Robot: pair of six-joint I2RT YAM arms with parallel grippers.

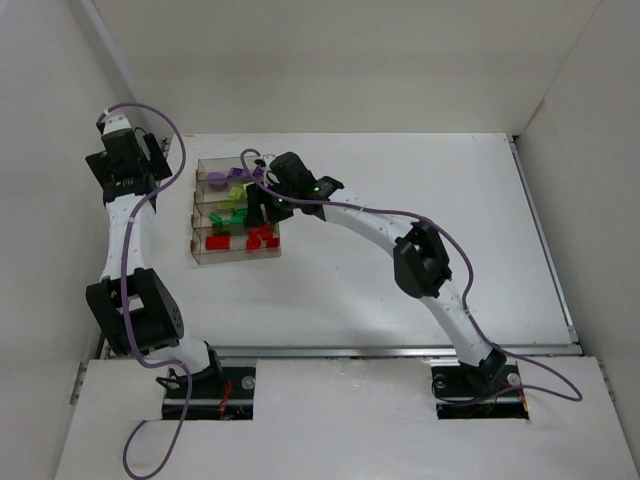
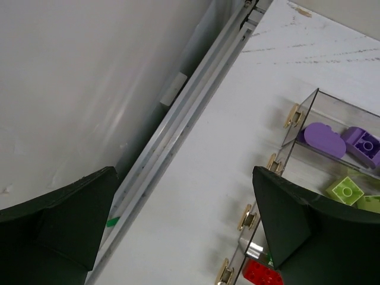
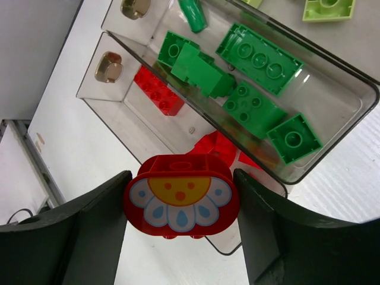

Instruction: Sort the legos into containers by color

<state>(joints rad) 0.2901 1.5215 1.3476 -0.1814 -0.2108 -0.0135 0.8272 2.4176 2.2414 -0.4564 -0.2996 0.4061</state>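
Even white light is flooding the table (image 1: 450,170), casting soft shadows; glare is streaking the clear tray (image 3: 142,127); near fingers (image 2: 59,225) are blurring.

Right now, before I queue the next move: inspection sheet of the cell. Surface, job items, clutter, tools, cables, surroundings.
surface: white table, light scuff marks near its far left corner.
job's things: clear tray on the table's left side; purple bricks, lime bricks, green bricks and red bricks each in their own compartment; flower brick held above the edge of the red compartment.
clutter: nothing seen.
grippers: left tool open and empty, beside the tray; right tool shut on the flower brick.
cables: purple cable runs along each arm; the right arm's loop hangs over the tray's far end.
surroundings: white walls; metal rail along the left table edge.
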